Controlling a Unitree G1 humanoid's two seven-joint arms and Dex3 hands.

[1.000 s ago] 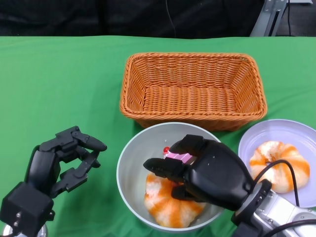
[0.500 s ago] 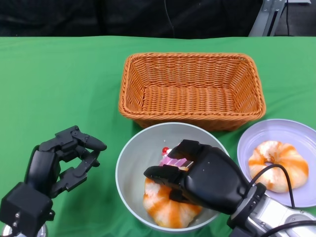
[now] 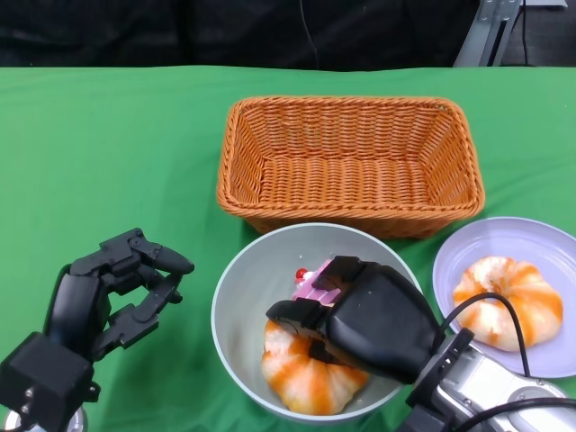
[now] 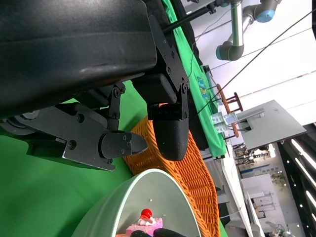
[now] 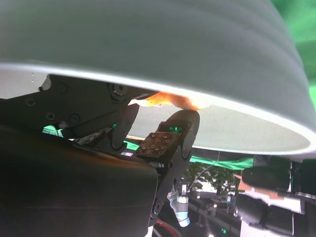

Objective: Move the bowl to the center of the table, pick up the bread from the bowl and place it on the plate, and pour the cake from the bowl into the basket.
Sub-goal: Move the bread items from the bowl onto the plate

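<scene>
- Right black hand (image 3: 360, 315) reaches down inside the round grey bowl (image 3: 243, 279), fingers open around the orange-and-white striped bread (image 3: 306, 382), not yet grasping it.
- Pink cake with a red cherry (image 3: 310, 281) lies in the same bowl, just behind the fingers.
- Left black hand (image 3: 112, 292) hovers over the green table (image 3: 108, 144), released, holding nothing.
- Woven orange wicker basket (image 3: 351, 162) sits just behind the bowl.
- Pale lilac plate (image 3: 540, 247) to the right holds another striped bread (image 3: 508, 301).

Woven wicker basket (image 3: 351, 162), rough; beside it a smooth matt grey bowl (image 3: 243, 297); matt green cloth tablecloth (image 3: 108, 153) beneath the basket.
</scene>
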